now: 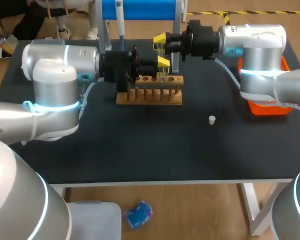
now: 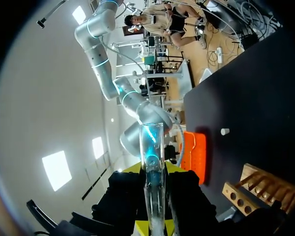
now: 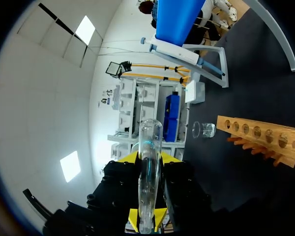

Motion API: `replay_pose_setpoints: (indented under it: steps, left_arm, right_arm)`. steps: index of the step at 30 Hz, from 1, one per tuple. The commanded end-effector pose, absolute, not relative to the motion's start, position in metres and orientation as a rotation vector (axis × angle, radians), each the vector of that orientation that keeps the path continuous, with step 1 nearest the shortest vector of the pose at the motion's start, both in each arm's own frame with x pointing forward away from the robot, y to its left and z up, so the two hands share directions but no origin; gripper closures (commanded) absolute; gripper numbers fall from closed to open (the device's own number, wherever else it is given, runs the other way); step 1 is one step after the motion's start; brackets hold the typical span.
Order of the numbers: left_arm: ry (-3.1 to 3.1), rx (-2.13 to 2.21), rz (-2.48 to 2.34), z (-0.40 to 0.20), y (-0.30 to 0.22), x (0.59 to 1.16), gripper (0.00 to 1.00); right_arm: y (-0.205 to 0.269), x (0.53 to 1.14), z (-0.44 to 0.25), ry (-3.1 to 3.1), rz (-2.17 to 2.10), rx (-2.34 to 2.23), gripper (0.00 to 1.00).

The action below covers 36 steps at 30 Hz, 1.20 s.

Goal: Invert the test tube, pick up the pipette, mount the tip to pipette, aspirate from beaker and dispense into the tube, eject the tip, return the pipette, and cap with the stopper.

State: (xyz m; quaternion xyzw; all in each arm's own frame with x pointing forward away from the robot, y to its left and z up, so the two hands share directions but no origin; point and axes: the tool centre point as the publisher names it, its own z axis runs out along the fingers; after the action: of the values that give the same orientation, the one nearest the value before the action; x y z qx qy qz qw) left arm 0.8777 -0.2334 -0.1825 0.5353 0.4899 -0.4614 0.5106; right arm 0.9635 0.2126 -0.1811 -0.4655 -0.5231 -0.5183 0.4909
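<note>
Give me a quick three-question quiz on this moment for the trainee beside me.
1. True or false: the stopper sits on the table, apart from the wooden rack.
2. Where is the pipette? A, hanging at the blue stand; B, lying flat on the table; C, standing in the rack.
3. What does the left pincer hold between its fingers?
Key: 1 true; 2 A; 3 the test tube.
</note>
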Motion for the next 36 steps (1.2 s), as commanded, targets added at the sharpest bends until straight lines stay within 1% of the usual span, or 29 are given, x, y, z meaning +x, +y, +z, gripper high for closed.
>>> replay_pose_setpoints:
  steps: [1, 28, 32, 36]
  left_arm:
    - [1.179, 1.298, -1.116, -0.179, -0.234, 0.877, 1.0]
    - [1.179, 1.298, -1.116, -0.179, -0.234, 0.877, 1.0]
    - [1.179, 1.298, -1.116, -0.179, -0.234, 0.877, 1.0]
    - [1.179, 1.298, -1.116, -0.179, -0.234, 0.877, 1.0]
  right_arm:
    - [0.212, 0.965, -0.183, -1.272, -1.26, -1.133, 0.0]
    - [0.212, 0.964, -0.181, -1.283, -1.258, -1.115, 0.0]
    - [0.19, 0.961, -0.179, -1.322, -1.338, -1.11, 0.0]
    - [0.152, 0.961, -0.178, -1.333, -1.427, -1.102, 0.0]
